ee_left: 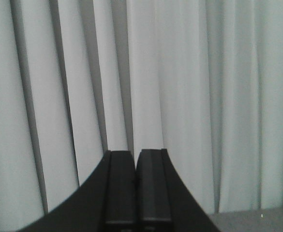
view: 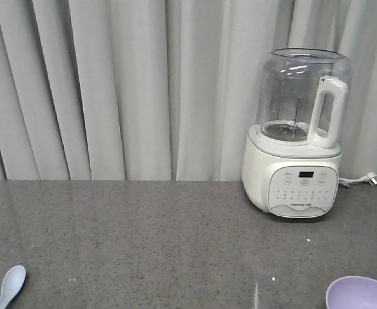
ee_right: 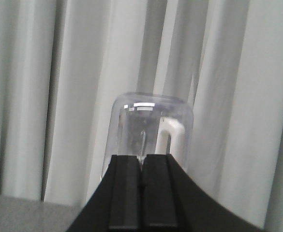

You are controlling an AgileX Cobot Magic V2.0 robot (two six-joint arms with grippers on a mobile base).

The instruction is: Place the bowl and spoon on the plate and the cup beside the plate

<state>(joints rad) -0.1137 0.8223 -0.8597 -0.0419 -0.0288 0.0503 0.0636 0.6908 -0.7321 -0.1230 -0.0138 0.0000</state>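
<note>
In the front view a pale blue-white spoon (view: 11, 286) lies at the bottom left of the grey countertop (view: 149, 238). The rim of the lavender bowl (view: 361, 294) shows at the bottom right corner. The plate and the cup are out of view. Neither gripper shows in the front view. My left gripper (ee_left: 135, 153) is shut with nothing in it and faces the curtain. My right gripper (ee_right: 142, 157) is shut too, empty, and points toward the blender jar.
A white blender (view: 298, 138) with a clear jar and white handle stands at the back right of the counter, its cord (view: 359, 181) trailing right; the jar (ee_right: 148, 133) shows in the right wrist view. Grey curtains (view: 111, 84) hang behind the counter.
</note>
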